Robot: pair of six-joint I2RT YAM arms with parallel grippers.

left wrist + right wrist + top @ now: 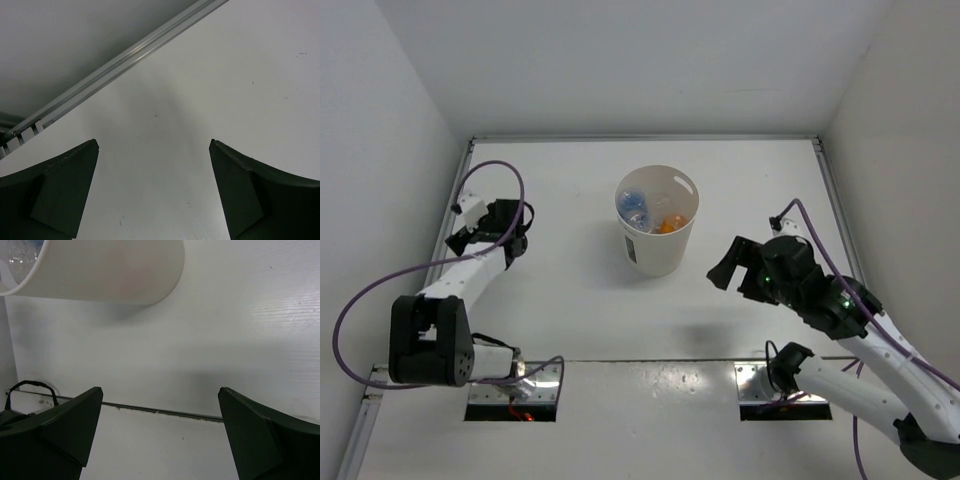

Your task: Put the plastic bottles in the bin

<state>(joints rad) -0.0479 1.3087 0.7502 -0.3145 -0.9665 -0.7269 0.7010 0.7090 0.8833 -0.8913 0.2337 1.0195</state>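
At the left, near the metal rail [125, 55] at the table's [570, 300] edge, the left gripper [153, 145] has its two fingers spread wide. There is only bare table between them, and they hold and touch nothing.

In the middle of the table stands the bin [660, 255], upright, well apart from both arms. Inside it we can make out the blue bottle [633, 208] on the left and the orange bottle [668, 224] to its right. Something clear lies with them, but we cannot count the clear bottles. We see no bottle outside the bin, so we judge the task as nearly or fully done.

Such bottles are, we think, light, thin-walled and smooth. They would roll and could slip, so the best hold is across the middle of the body, with a soft squeeze. The bin also looks light and could tip if it is pushed at its rim.

At the right, the right gripper [161, 390] is near the bin's right side but not touching it. Its fingers are also wide apart and hold nothing.
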